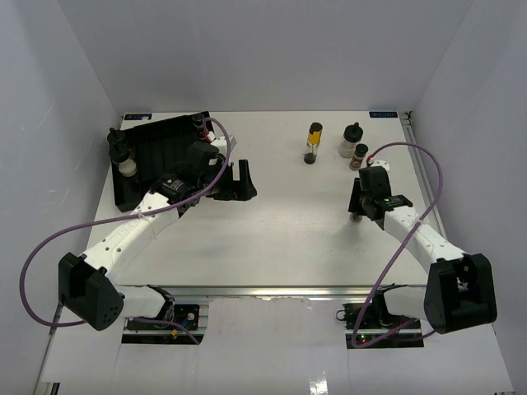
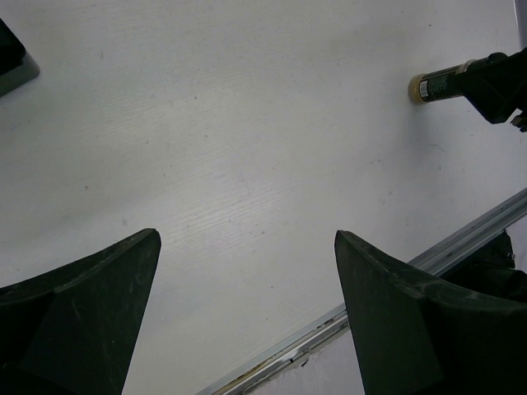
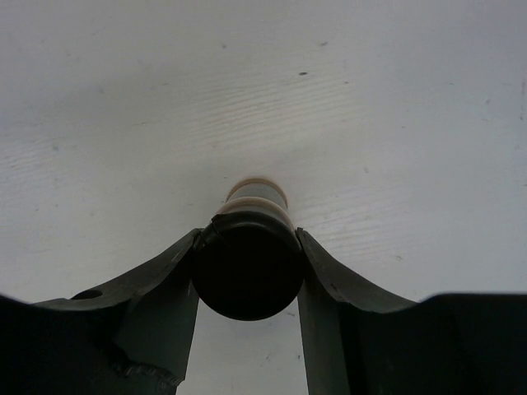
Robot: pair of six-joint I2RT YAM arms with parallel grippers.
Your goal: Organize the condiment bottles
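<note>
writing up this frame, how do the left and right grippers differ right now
The left gripper is wide open and empty; the right gripper is shut on a black-capped jar. The left sits by the black tray; the right hangs far from it. Both face the table.

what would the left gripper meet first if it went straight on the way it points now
Probably the bare table; nothing else shows ahead of the open left gripper. The black-capped jar in the right gripper sits off to one side of that line.
</note>
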